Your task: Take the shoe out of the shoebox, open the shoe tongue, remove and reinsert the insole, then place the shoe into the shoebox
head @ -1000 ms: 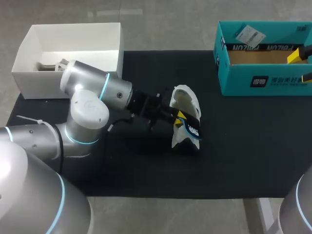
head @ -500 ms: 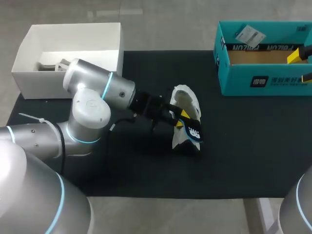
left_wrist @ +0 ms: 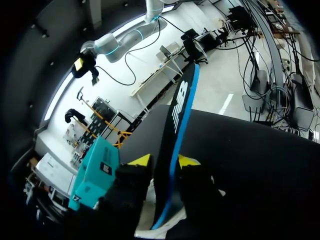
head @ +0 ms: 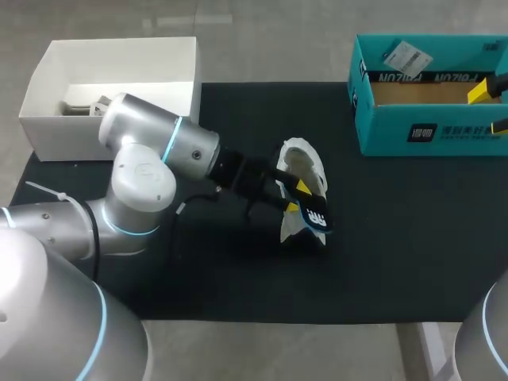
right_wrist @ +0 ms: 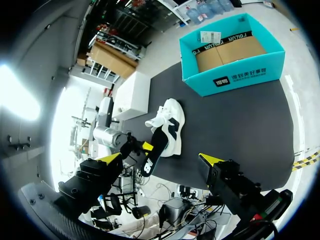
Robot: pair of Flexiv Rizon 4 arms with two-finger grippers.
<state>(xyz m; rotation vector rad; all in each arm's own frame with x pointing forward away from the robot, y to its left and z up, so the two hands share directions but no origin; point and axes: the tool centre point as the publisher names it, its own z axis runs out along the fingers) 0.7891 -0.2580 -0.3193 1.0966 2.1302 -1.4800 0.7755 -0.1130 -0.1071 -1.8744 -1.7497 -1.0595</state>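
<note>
The left jaws are clamped on the black insole with a blue edge (left_wrist: 175, 145), one of the yellow fingertips (left_wrist: 140, 161) pressing on each flat face, so the insole stands on edge between them. Its lower end runs down past the fingers toward the white sneaker (left_wrist: 150, 220) just beneath; whether that end is free of the shoe cannot be told.

Over the last second the left arm has pushed a little further toward the lower right of the head frame. The insole (head: 314, 213) has gone with it, sliding across the sneaker (head: 300, 161) toward its lower end. I judge this to be the reinsertion step under way: the insole has been lifted out, and reinsertion and boxing are not yet done.

The sneaker lies on the black surface (head: 397, 238) at the centre of the head frame, touching the insole and right under the left jaws. In the right wrist view the insole (right_wrist: 156, 147) rises at a slant off the sneaker (right_wrist: 170, 122).

The right jaws are spread wide with nothing between them; their yellow tips show at the right edge of the head frame, beside the teal cardboard shoebox (head: 429, 119) in the upper right. That shoebox is well apart from the sneaker. A white open box (head: 48, 135) sits at the upper left.
</note>
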